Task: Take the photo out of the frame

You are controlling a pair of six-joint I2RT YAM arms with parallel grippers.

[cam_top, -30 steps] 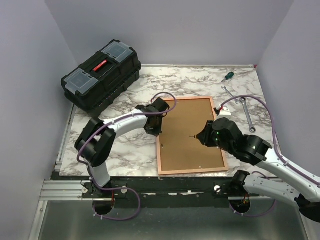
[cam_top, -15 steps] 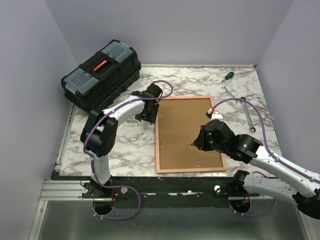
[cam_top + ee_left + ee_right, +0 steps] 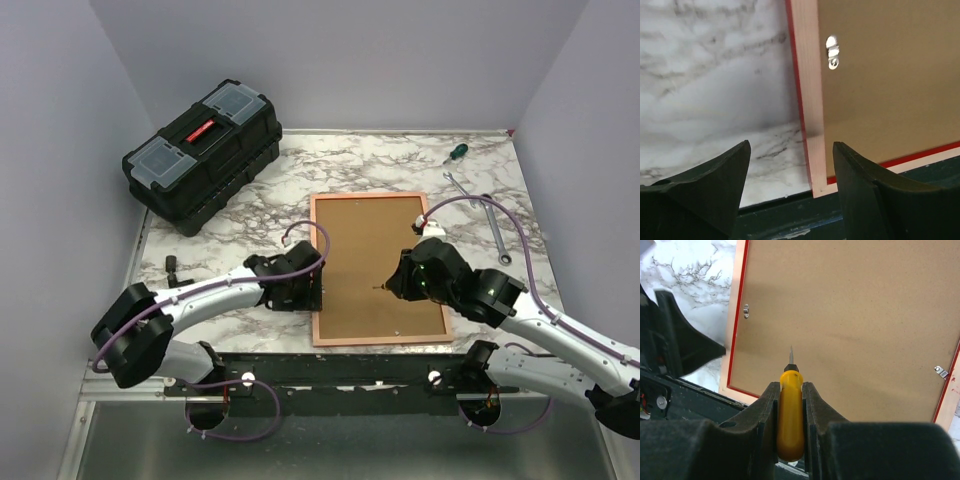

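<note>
On the tabletop (image 3: 380,160) the frame (image 3: 365,197) lies face-down, backing board (image 3: 365,255) up. At its near-left corner the left gripper (image 3: 791,150) gapes empty. Over the board the right gripper (image 3: 790,388) clamps a yellow-handled screwdriver (image 3: 790,425).

Frame (image 3: 365,197) lying flat on table (image 3: 240,230) centre, toolbox (image 3: 203,150) behind it left, screwdriver (image 3: 456,152) and wrenches (image 3: 495,225) behind right.
</note>
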